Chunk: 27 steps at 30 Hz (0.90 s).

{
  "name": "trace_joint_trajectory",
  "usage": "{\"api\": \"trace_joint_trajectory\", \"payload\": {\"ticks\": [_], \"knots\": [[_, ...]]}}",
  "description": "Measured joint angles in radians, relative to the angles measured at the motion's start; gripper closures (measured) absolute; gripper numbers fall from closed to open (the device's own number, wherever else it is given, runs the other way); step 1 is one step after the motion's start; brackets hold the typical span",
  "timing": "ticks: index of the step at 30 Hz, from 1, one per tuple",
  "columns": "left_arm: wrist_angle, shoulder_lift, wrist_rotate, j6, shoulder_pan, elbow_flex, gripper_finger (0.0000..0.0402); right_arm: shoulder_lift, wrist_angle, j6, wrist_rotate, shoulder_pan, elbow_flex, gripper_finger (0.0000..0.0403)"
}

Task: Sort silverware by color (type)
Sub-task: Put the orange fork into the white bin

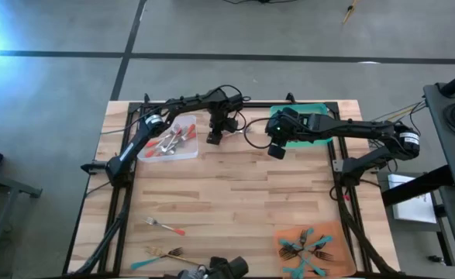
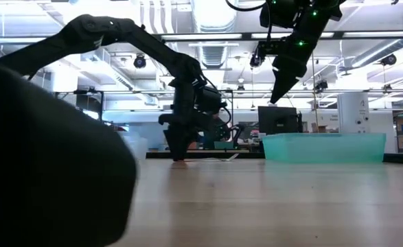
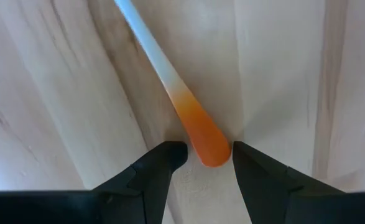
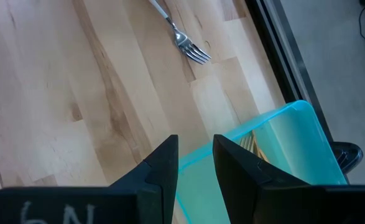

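Left gripper (image 3: 202, 155) is down at the tabletop (image 1: 235, 194) near its far edge, fingers spread on either side of a red-handled fork's (image 3: 198, 130) tip without pinching it. Just beside it, the clear tray (image 1: 187, 152) holds more red-handled silverware (image 1: 169, 142). Right gripper (image 4: 194, 155) hangs half-open and empty above the teal tray (image 4: 281, 143).

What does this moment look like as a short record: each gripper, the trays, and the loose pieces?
left gripper: open, down at the table, straddling the red handle tip of a fork
right gripper: raised above the green tray, holding nothing
clear tray: red-handled pieces
orange tray: teal-handled pieces
loose: red-handled fork on the table
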Motion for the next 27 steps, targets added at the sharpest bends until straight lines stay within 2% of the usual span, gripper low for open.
{"api": "trace_joint_trajectory", "payload": {"ticks": [4,12,16,21,27], "knots": [[0.004,0.000,-0.005,-0.060,-0.013,0.004,0.0243,0.000,0.000,0.000,0.000,0.000,0.000,0.0310],[0.008,0.000,-0.039,-0.079,-0.026,0.009,0.0253,0.000,0.000,0.000,0.000,0.000,0.000,0.0310],[0.012,0.000,-0.038,-0.090,-0.027,0.010,0.0295,0.000,0.000,0.000,0.000,0.000,0.000,0.0310],[0.018,-0.002,-0.027,-0.081,-0.027,0.011,0.0382,0.000,0.000,0.000,0.000,0.000,0.000,0.0310],[0.025,-0.002,-0.025,-0.099,-0.027,0.011,0.0399,0.000,0.000,0.000,0.000,0.000,0.000,0.0310]]}}
